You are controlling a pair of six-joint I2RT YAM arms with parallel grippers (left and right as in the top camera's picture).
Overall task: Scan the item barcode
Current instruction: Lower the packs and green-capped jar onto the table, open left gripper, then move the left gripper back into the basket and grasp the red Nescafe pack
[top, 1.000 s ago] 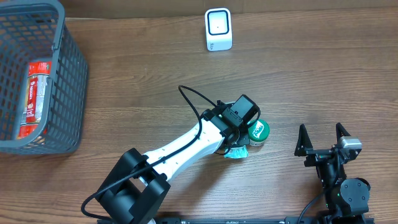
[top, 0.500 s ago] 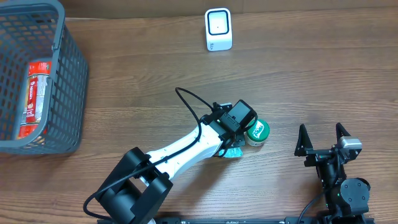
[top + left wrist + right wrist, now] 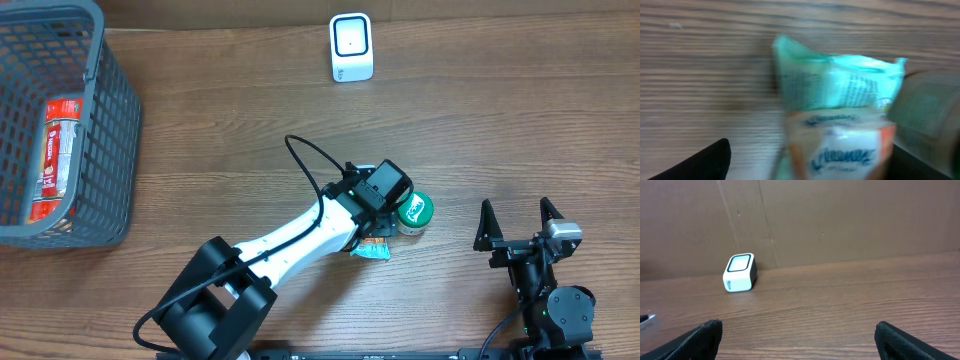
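overhead, the grey basket (image 3: 118, 130) holds one red packet (image 3: 55, 155). the tissue pack (image 3: 840, 115) lies on the tabletop (image 3: 500, 120) just beside a green-lidded tub (image 3: 414, 213), between the left claw's (image 3: 810, 150) spread jaws, not gripped. the right claw (image 3: 516, 208) gapes wide, empty.

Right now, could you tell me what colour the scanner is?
The scanner is white with a dark-framed window, clearest overhead.

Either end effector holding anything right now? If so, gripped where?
Nothing is held. The left end effector is open astride the tissue pack, which lies on the table; the right end effector is open and empty.
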